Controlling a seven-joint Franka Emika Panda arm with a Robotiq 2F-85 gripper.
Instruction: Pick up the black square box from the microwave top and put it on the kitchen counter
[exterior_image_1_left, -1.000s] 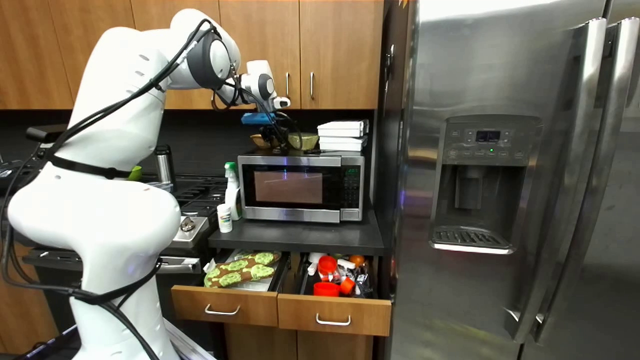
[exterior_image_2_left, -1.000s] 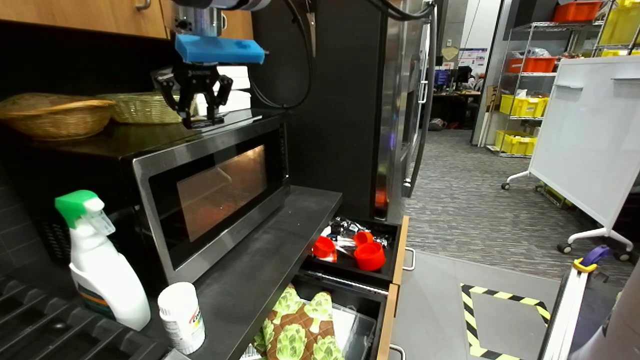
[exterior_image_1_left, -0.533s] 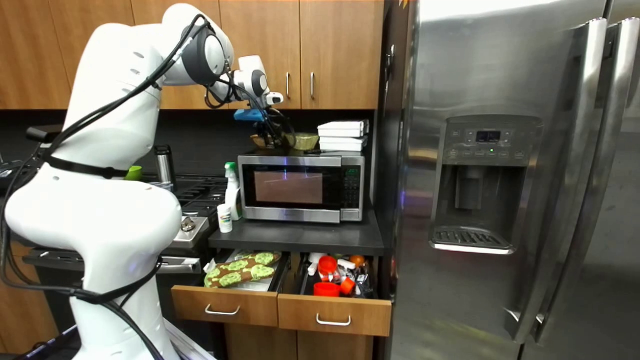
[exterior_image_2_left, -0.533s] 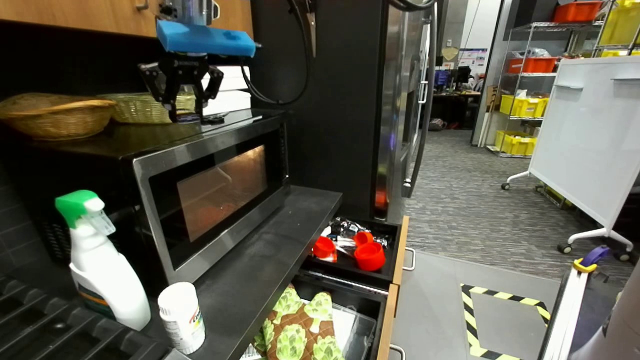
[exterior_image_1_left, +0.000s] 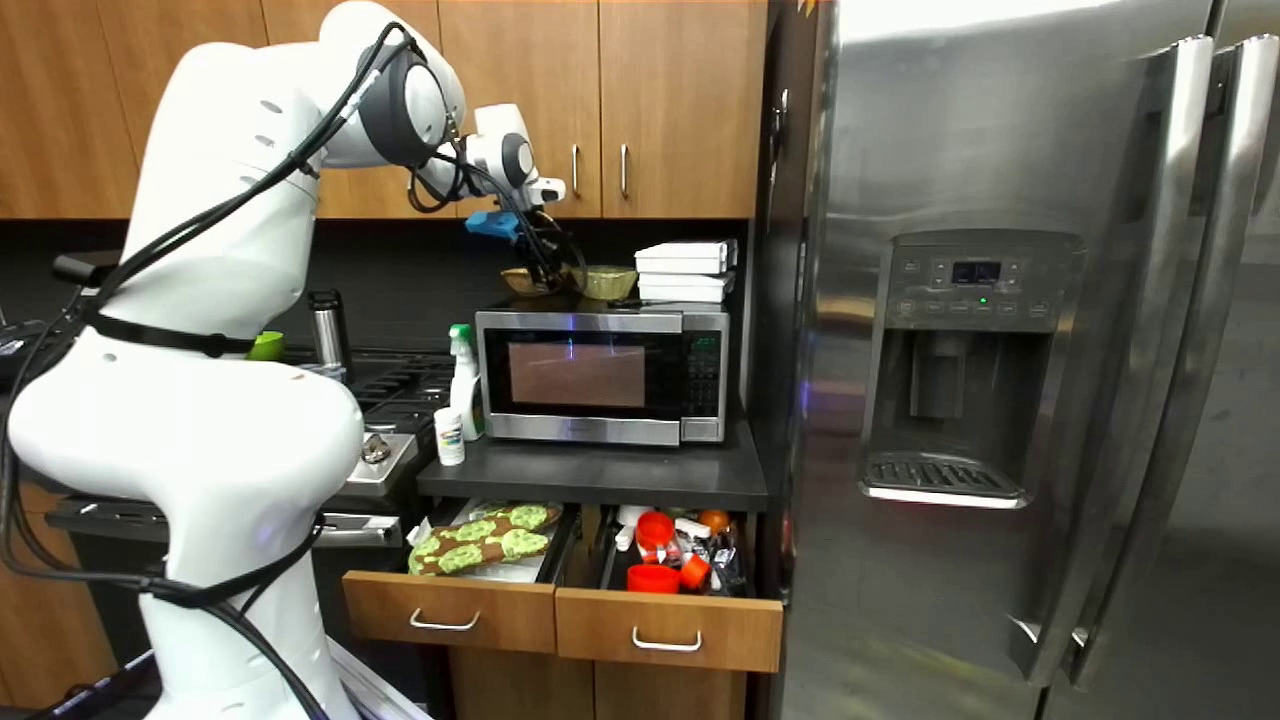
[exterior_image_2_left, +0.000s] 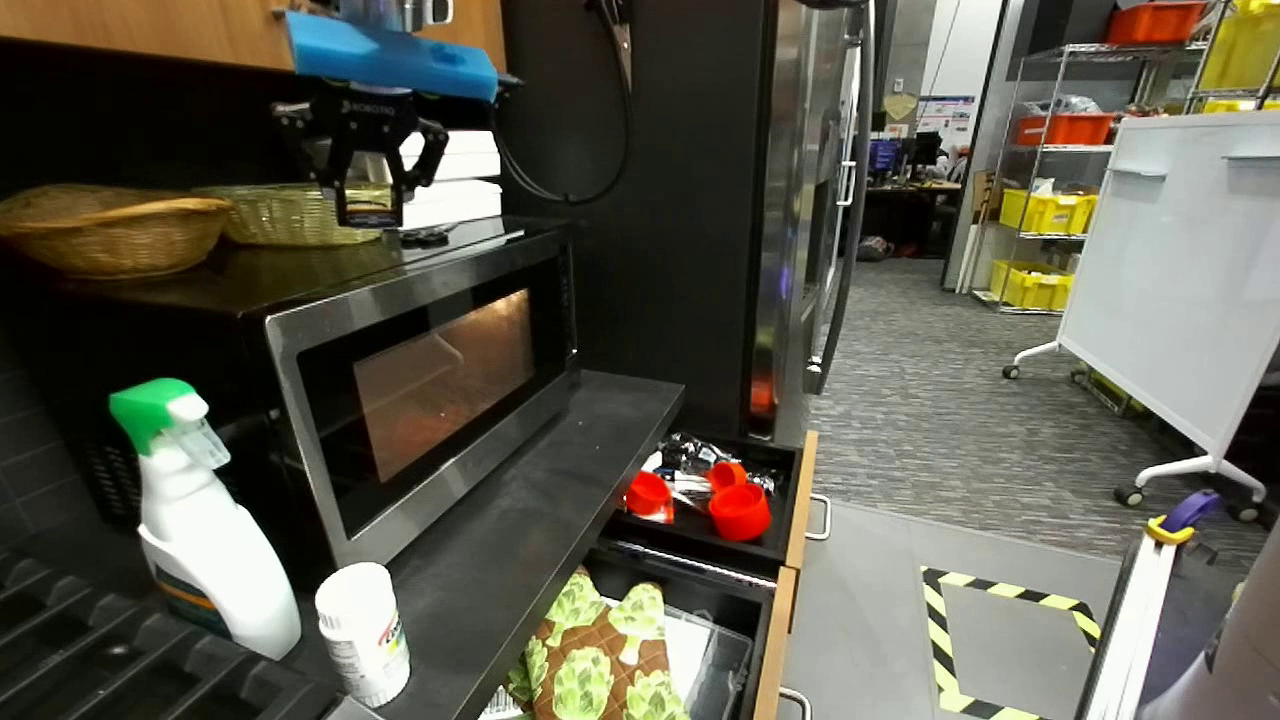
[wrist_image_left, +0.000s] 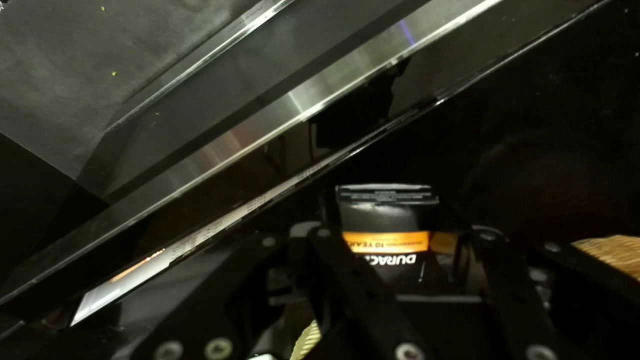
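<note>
Upper left in an exterior view, black jaws hold the black square box (exterior_image_2_left: 371, 213) over the boxy steel microwave (exterior_image_2_left: 440, 385).

Orange-banded black box (wrist_image_left: 387, 240) between the jaws, above the microwave (exterior_image_2_left: 430, 375) on the counter (exterior_image_2_left: 530, 520).

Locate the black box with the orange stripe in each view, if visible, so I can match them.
In an exterior view: the black box, upper left, held between the fingers above the microwave.
In an exterior view: not distinguishable in the dark area above the microwave.
In the wrist view: the black box, below centre and slightly right.
Shared landmark: the microwave, only partly visible in the wrist view.
</note>
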